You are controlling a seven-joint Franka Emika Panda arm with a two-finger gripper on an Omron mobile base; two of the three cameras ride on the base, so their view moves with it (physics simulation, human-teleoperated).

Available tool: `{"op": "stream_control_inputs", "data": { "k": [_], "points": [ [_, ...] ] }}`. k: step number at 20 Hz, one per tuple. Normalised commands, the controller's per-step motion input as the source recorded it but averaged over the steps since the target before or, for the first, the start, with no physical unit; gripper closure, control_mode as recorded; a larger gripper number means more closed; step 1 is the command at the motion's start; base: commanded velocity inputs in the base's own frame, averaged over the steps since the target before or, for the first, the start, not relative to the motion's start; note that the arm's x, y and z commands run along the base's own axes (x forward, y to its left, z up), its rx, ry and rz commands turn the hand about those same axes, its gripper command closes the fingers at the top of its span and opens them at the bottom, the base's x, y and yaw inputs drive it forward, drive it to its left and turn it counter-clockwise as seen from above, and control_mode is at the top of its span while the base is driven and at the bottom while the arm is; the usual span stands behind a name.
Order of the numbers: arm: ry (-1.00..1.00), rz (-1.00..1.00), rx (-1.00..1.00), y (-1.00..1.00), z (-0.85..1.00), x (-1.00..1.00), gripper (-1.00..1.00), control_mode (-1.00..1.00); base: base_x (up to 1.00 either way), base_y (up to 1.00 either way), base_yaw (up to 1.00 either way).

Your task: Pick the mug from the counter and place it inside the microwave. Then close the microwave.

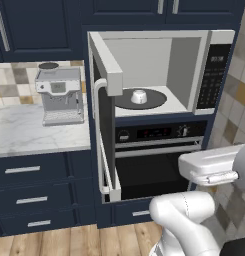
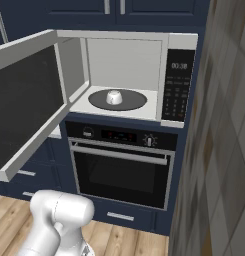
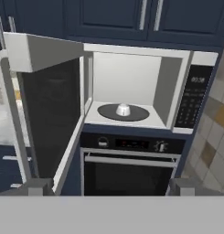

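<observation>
Small squat white rounded mug [image 1: 139, 96] found upside down at centre of dark round turntable [image 1: 156, 101], inside large silver-framed microwave [image 1: 214, 70]; placement step judged complete, closing not yet done. Dark glass door with vertical silver handle [image 1: 105, 145] standing wide open, swung out to left. Mug judged light, rigid, glazed and somewhat slippery, breakable if knocked; best taken across its rounded body if re-handling were needed. Door judged stiff and hinged, best pushed flat on outer face near handle edge rather than pinched. Two-finger claw [image 3: 111, 187] spread fully apart, holding nothing, dark fingertips [image 3: 38, 187] seen low in hand view. Claw well apart from mug, drawn back in front of black oven [image 2: 121, 172] below, facing cavity squarely.
</observation>
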Motion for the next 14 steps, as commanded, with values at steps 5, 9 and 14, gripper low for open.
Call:
{"op": "stream_control_inputs", "data": {
  "k": [5, 9, 14],
  "points": [
    [-0.17, 0.00, -0.03, 0.41, 0.02, -0.20, -1.00, -1.00, 0.00, 0.00, 0.00],
    [-0.04, 0.00, -0.01, 0.35, 0.12, -0.28, -1.00, -1.00, 0.00, 0.00, 0.00],
    [0.00, -0.01, 0.00, 0.25, 0.01, -0.08, -1.00, -1.00, 0.00, 0.00, 0.00]
  ]
}}
